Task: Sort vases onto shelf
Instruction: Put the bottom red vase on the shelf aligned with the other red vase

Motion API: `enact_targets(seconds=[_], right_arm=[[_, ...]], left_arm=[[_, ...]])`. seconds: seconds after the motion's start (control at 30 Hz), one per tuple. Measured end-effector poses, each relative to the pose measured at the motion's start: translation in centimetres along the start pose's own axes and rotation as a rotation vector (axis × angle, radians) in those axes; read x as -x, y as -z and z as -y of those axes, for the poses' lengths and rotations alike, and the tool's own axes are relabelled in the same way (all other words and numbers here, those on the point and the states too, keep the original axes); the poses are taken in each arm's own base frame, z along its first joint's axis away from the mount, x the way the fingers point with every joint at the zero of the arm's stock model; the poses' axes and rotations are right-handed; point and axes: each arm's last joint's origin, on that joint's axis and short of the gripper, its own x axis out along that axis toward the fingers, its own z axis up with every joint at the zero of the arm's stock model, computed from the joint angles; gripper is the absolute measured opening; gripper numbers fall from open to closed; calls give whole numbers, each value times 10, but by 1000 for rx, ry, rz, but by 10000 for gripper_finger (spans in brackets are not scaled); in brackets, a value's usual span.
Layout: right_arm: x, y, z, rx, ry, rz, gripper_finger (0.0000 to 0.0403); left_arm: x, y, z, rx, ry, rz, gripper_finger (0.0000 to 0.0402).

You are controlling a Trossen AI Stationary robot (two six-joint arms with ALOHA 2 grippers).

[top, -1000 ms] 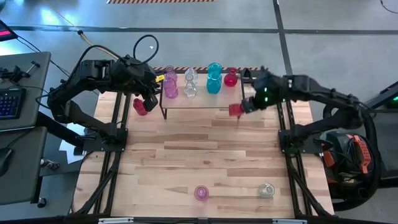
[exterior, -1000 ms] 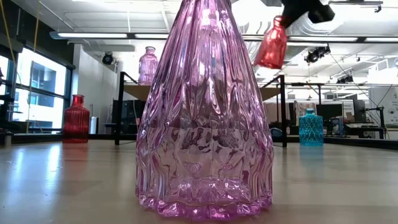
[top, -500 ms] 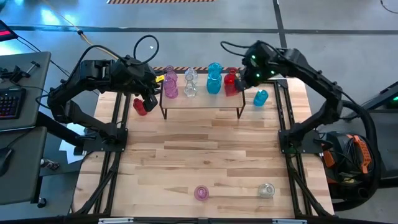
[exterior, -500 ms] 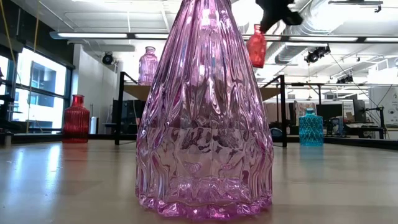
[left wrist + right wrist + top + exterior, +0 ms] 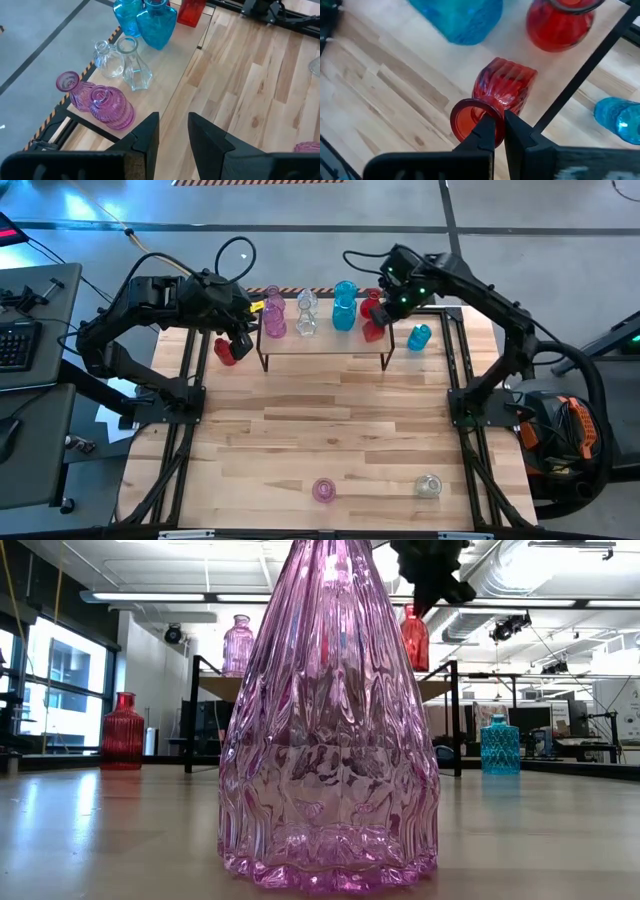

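My right gripper [image 5: 386, 306] is shut on a red vase [image 5: 504, 86] over the right end of the shelf [image 5: 325, 345]. In the low view this vase [image 5: 414, 638] hangs just above the shelf board. On the shelf stand two pink vases [image 5: 274, 320], clear vases [image 5: 306, 316], blue vases [image 5: 344, 308] and another red vase [image 5: 372, 300]. My left gripper [image 5: 172, 132] is open and empty, left of the shelf, beside a red vase [image 5: 226, 351] that stands on the table. My right gripper holds the red vase at its mouth rim [image 5: 467, 116], pinched between the two fingers at one side of the rim. The fingers come from above, pointing down. The vase hangs nearly upright below them, its base close over the shelf board; whether it touches, I cannot tell.
A teal vase [image 5: 419, 337] stands on the table right of the shelf. A pink vase [image 5: 323, 489] and a clear vase [image 5: 428, 486] stand near the table's near edge. The wide table middle [image 5: 330, 420] is bare wood.
My right gripper has carried the red vase from the air in front of the shelf toward the far edge and left, over the shelf's right end, then down toward the board. The vase hung tilted before and now hangs nearly upright.
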Motion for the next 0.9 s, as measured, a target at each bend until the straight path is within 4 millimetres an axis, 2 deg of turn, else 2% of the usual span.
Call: enact_targets(seconds=[0.17, 0.47, 0.9], right_arm=[[-6, -7, 7, -28, -26, -26, 0], [-5, -14, 17, -108, -39, -2, 0], [-8, -17, 20, -174, -11, 6, 0]], left_arm=[[0, 0, 0, -30, 0, 0, 94], [0, 0, 0, -61, 0, 0, 95], [0, 0, 0, -79, 0, 0, 96]])
